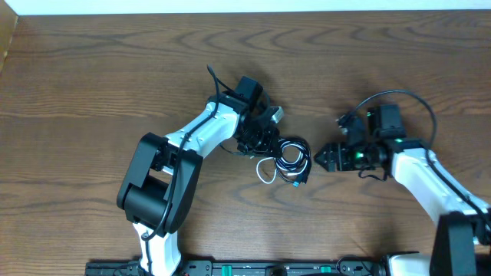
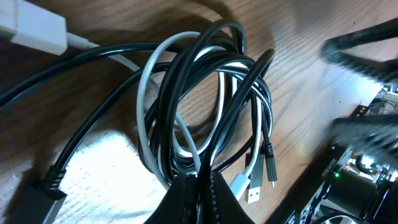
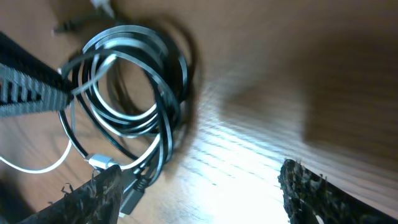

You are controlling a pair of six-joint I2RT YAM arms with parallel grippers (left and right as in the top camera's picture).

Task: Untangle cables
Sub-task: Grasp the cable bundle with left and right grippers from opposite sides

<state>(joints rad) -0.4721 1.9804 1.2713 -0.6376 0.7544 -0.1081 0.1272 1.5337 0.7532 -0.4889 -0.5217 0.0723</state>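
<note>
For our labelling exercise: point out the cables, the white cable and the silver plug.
cables point(image 2: 173, 93), left wrist view, on a black strand.
white cable point(image 2: 143, 93), left wrist view, on its left loop.
silver plug point(image 2: 254, 195), left wrist view, on its metal tip.

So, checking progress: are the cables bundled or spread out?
Bundled: the cables lie in one coiled clump, black and white loops overlapping, as both wrist views show.

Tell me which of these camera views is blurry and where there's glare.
Overhead view: sharp and evenly lit, no glare. Left wrist view: the cables are crisp, there is a bright glare patch on the table, and the right arm at the edge is smeared. Right wrist view: the softest overall, with the cables blurred and a strong glare streak across the table.
</note>
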